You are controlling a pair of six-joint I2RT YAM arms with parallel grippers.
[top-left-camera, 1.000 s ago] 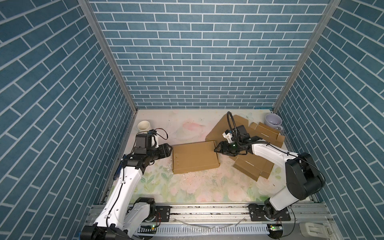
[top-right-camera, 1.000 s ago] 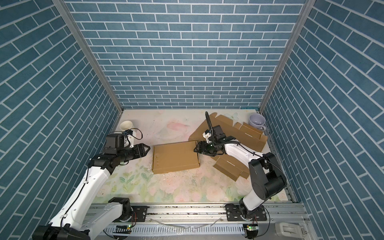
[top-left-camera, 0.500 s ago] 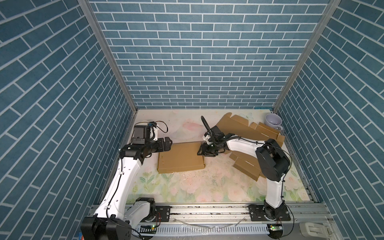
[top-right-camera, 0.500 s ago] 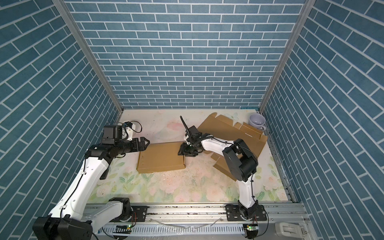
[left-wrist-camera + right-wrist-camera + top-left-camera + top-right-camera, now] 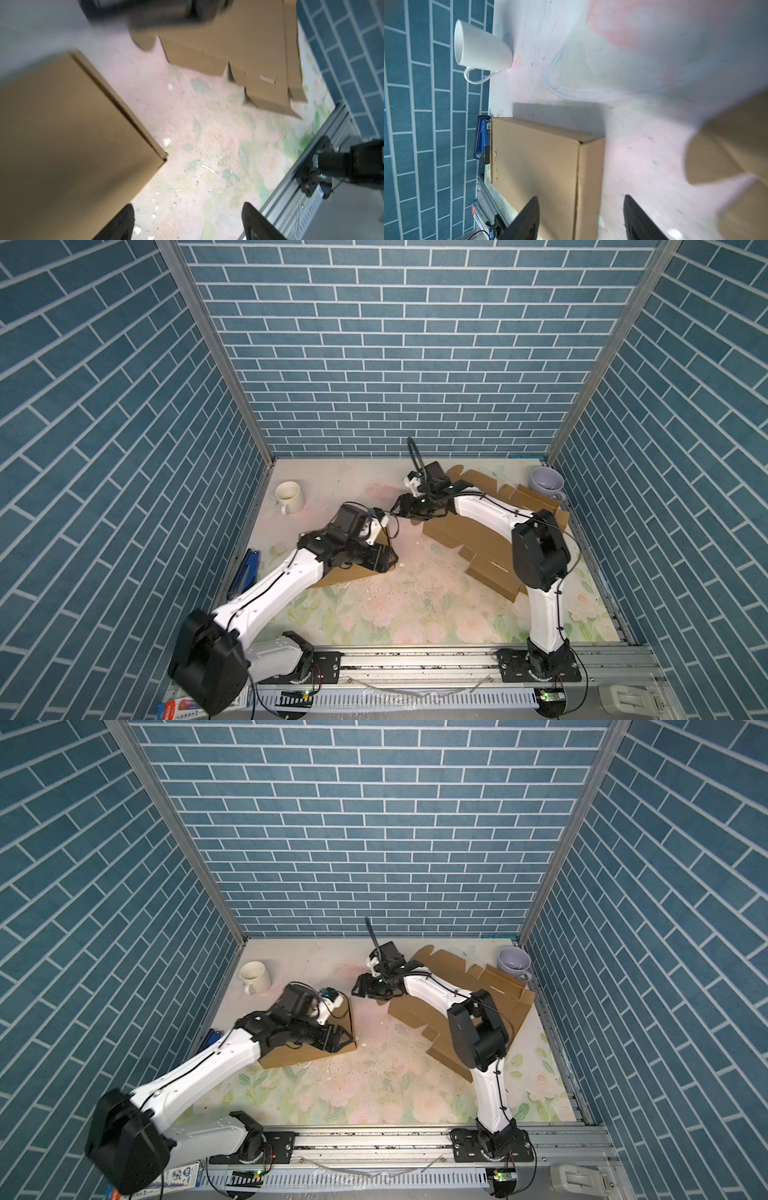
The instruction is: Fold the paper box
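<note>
The paper box (image 5: 345,575) (image 5: 291,1056) is a closed brown carton lying flat at the left of the mat, mostly hidden under my left arm in both top views. My left gripper (image 5: 384,562) (image 5: 337,1040) hovers over the box's right front corner. In the left wrist view the box (image 5: 62,135) sits beside one finger of the left gripper (image 5: 187,222), which is open and empty. My right gripper (image 5: 401,510) (image 5: 361,988) hangs behind the box, apart from it. The right wrist view has the box (image 5: 539,162) beyond the open, empty right gripper (image 5: 581,220).
Flat unfolded cardboard sheets (image 5: 478,539) (image 5: 419,1011) (image 5: 249,52) lie under the right arm. A white mug (image 5: 288,495) (image 5: 481,47) stands back left, a lavender cup (image 5: 545,481) back right. A blue stapler (image 5: 245,572) (image 5: 482,141) lies by the left wall.
The box has slid left across the mat. My left arm has swung over it to its right corner. My right gripper has drawn back from the box's right edge.
</note>
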